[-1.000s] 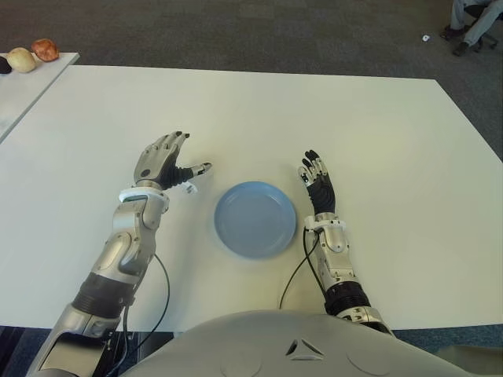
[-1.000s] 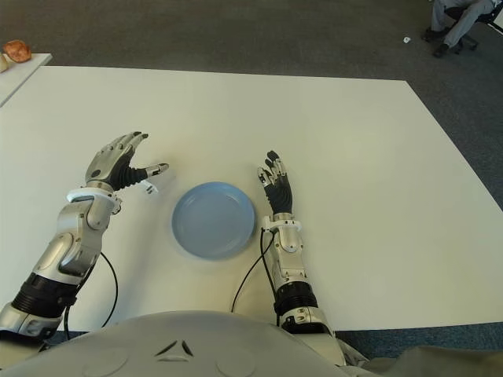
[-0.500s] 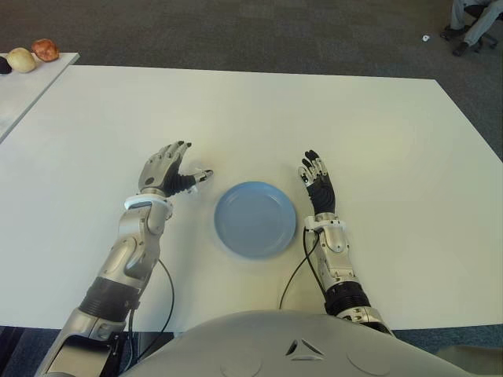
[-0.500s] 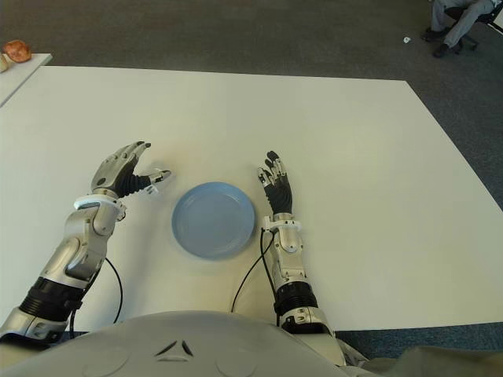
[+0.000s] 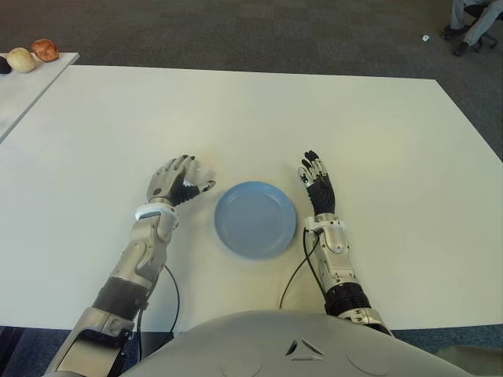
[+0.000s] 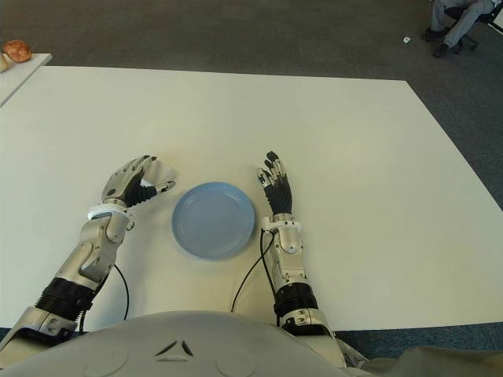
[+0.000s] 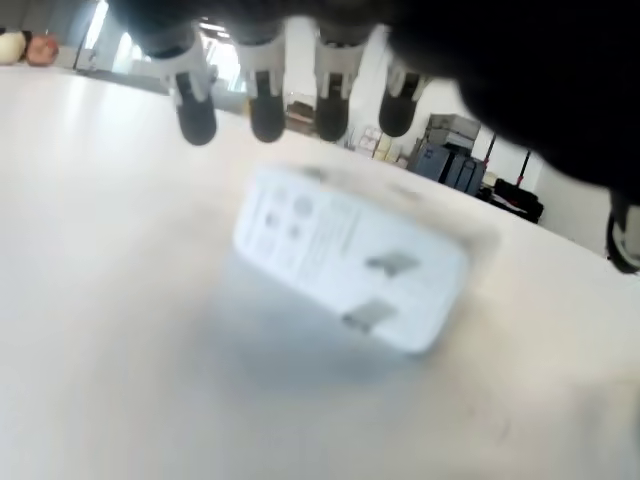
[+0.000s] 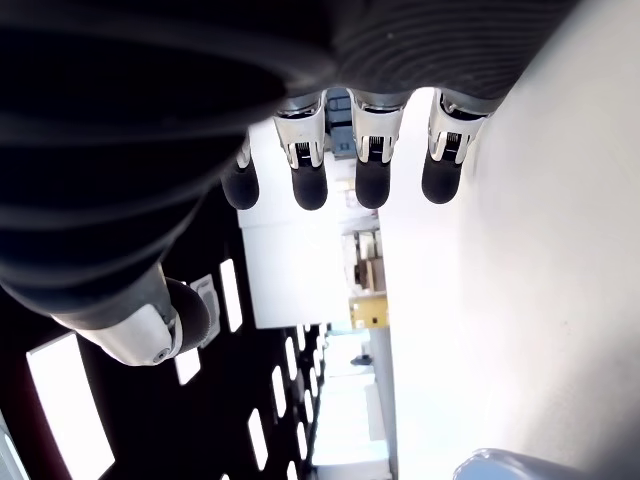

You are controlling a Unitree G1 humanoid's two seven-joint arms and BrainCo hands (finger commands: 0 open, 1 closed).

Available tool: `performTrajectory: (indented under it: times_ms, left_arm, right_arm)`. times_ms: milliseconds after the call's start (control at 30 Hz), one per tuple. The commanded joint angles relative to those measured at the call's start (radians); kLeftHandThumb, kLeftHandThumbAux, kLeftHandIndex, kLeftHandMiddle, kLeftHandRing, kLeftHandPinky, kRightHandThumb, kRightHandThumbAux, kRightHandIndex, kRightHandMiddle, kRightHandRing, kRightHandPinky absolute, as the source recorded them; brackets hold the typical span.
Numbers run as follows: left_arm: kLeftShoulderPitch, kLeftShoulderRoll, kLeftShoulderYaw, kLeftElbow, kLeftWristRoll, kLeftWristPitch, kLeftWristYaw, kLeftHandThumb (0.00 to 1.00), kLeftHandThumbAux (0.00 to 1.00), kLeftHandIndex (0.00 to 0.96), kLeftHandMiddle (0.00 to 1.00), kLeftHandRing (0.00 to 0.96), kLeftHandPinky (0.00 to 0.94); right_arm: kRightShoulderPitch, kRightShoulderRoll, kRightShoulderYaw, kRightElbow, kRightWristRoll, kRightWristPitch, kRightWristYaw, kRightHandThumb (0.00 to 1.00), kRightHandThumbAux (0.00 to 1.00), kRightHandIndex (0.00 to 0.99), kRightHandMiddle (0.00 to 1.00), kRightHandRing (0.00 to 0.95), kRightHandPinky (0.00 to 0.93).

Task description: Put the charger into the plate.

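A white table [image 5: 377, 126] carries a blue plate [image 5: 255, 219], still empty. The white charger [image 7: 350, 262] lies flat just left of it, prongs sideways, under the left hand [image 5: 174, 181], whose fingers [image 7: 265, 118] are spread above it, nothing gripped. It is judged light, rigid and smooth, best pinched across its sides. The right hand [image 5: 317, 181] shows right of the plate, extended, holding nothing

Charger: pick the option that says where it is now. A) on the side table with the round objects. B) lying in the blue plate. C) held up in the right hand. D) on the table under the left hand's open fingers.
D: the left wrist view shows the white charger lying on the table beneath the left hand, whose fingers have not closed on it; the blue plate holds nothing.
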Motion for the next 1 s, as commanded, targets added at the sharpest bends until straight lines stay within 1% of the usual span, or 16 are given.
performTrajectory:
  times_ms: [33,767,1000]
  left_arm:
    - [-0.018,-0.014,-0.015,0.064,-0.011,-0.018,0.032,0.128,0.262,0.000,0.000,0.000,0.066]
    - [-0.074,-0.052,-0.055,0.197,-0.024,-0.024,0.080,0.135,0.280,0.000,0.000,0.004,0.084]
    - [-0.111,-0.064,-0.069,0.287,-0.031,-0.036,0.104,0.131,0.283,0.000,0.000,0.007,0.086]
  right_arm:
    - [0.040,0.024,0.001,0.026,0.000,0.036,-0.005,0.017,0.551,0.038,0.090,0.060,0.062]
    - [0.065,0.024,0.010,-0.008,0.002,0.038,-0.004,0.019,0.538,0.035,0.090,0.059,0.061]
    - [0.067,0.026,0.011,-0.005,0.004,0.034,-0.003,0.017,0.539,0.038,0.089,0.058,0.061]
